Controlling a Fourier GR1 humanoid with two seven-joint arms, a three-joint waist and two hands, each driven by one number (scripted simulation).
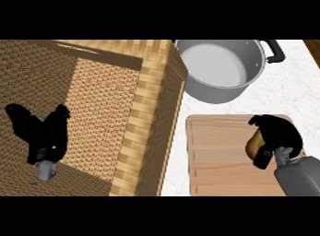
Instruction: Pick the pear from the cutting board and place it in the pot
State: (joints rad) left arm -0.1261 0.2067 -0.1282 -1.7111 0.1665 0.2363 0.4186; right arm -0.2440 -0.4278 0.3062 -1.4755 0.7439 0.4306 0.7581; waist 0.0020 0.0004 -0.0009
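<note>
The right hand [279,134] curled its fingers around the pear [253,144] over the board [216,156], while the left hand [43,133] rested open, over the wicker basket.

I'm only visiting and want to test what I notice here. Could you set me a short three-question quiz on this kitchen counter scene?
1. True or false: the yellow-brown pear already lies inside the round grey metal pot.
2. Which hand is curled round the pear? A) the black left hand B) the black right hand C) neither
3. Fill in: the right hand and pear are over the pale wooden ______ board.

Key
1. False: the pot shows nothing inside, and the pear is in the hand over the board.
2. B. The left hand is open over the woven wicker basket.
3. cutting
</note>
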